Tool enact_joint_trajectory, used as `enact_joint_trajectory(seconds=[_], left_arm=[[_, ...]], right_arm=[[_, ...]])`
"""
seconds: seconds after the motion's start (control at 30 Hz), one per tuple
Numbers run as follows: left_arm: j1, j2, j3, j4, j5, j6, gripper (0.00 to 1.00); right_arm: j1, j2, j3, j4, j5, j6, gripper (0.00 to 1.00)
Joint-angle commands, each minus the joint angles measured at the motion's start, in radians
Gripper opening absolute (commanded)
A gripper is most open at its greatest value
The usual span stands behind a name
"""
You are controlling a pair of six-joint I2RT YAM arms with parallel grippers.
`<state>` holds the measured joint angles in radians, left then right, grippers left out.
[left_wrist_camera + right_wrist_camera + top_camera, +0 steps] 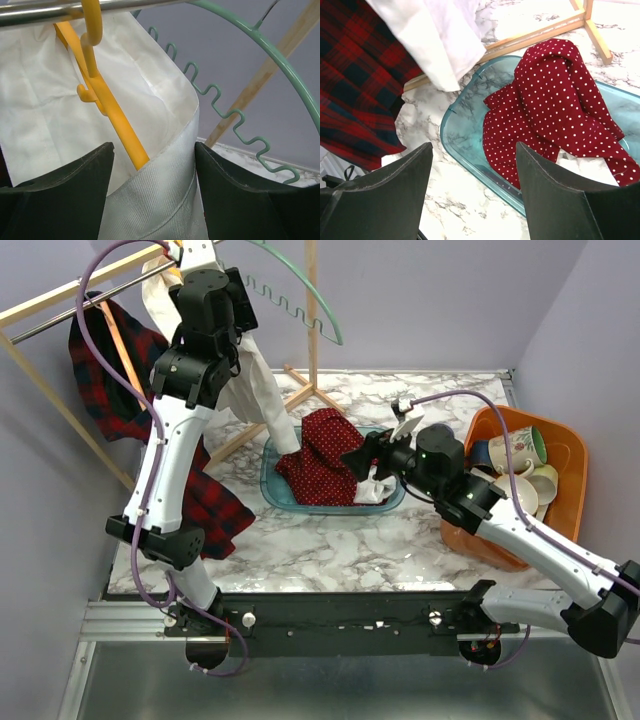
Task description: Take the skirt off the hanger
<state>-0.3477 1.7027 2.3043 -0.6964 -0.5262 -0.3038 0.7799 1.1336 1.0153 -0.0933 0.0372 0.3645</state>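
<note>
While the left arm stands raised at the grey metal rail of the pale wooden clothes rack, the left pincer is spread wide. Between its dark fingers hang a fold of the white woven garment and the sloping arm of the yellow plastic hanger. The cloth's hemmed edge lies against the right-hand finger; whether the pads press it I cannot tell. The yellow hanger's hook sits over the rail. Beside it hangs the bare mint-green plastic hanger with a wavy lower bar.

The red skirt with white polka dots is off any hanger. It lies crumpled in the shallow clear teal plastic tray on the white marble-patterned counter, bunched toward the tray's middle and left, with a bit of white material showing under its near edge.

The right pincer hovers over the tray's right part, well above the counter, fingers well apart and holding nothing. Its wrist view looks across the tray at the skirt.

A red and navy plaid garment hangs at the rack's left end and drapes down behind the left arm. At the counter's right edge stands an orange plastic basin holding several ceramic mugs.
</note>
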Motion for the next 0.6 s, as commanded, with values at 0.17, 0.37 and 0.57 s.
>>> enact_joint_trajectory(seconds=[0.17, 0.37, 0.57], left_arm=[[0.007, -0.003, 0.015, 0.001, 0.037, 0.017, 0.32], [0.007, -0.043, 0.035, 0.032, 0.06, 0.034, 0.0], [0.006, -0.084, 0.05, 0.072, 0.103, 0.048, 0.0]], right_arm=[[0.009, -0.061, 0.075, -0.071, -0.022, -0.025, 0.74], [0.009, -0.063, 0.163, -0.128, -0.031, -0.047, 0.7], [0.009, -0.077, 0.18, -0.123, -0.071, -0.044, 0.69]])
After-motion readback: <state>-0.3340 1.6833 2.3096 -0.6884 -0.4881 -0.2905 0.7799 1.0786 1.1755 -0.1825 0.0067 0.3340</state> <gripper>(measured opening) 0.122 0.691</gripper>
